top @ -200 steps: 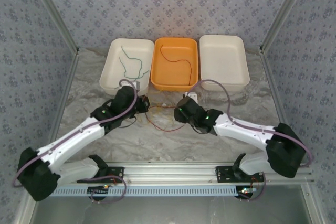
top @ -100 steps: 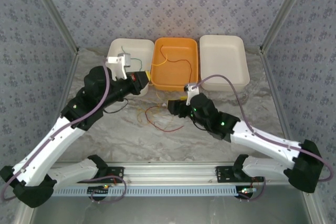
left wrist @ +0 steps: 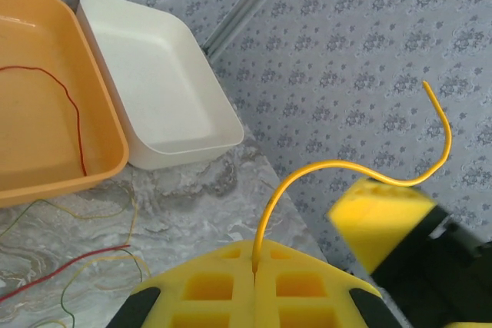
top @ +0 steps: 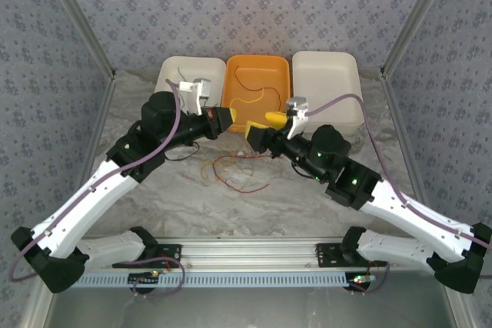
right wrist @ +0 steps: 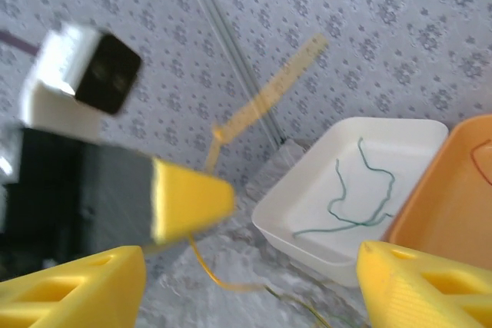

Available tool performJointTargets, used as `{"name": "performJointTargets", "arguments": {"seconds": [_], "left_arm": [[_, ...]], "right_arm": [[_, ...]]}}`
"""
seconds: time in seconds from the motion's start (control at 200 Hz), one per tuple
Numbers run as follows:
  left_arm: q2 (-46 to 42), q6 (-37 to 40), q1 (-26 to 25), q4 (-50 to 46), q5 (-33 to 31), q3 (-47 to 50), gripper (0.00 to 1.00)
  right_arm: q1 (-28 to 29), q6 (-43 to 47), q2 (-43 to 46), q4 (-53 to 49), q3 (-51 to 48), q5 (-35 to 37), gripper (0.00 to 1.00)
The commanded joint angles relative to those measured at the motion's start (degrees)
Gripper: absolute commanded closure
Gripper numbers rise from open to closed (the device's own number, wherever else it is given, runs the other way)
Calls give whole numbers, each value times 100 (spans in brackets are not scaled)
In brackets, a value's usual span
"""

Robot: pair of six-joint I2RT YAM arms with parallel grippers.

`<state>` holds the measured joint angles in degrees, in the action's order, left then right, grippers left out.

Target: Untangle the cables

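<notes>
Cables lay tangled on the table between the arms; one green cable lay in the left white tray. Left gripper was clamped on the yellow cable beside the orange tray; right gripper stood apart, empty. Risk: the trailing yellow end could drag the tangle along. Compared with half a second earlier, the grippers had converged

left white tray | orange tray | right white tray | side by side on marbled table
</notes>
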<state>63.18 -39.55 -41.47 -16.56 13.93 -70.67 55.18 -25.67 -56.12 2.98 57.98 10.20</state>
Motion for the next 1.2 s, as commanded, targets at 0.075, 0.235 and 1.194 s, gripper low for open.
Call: {"name": "performJointTargets", "arguments": {"seconds": [0.075, 0.235, 1.194], "left_arm": [[76, -106, -48, 319, 197, -260, 100], [163, -123, -50, 175, 358, -538, 100], [248, -298, -144, 290, 314, -758, 56]], "right_arm": [[70, 257, -277, -279, 70, -84, 25], [-68, 1214, -67, -81, -268, -400, 17], [-345, 1415, -1193, -1217, 1563, -271, 100]]}}
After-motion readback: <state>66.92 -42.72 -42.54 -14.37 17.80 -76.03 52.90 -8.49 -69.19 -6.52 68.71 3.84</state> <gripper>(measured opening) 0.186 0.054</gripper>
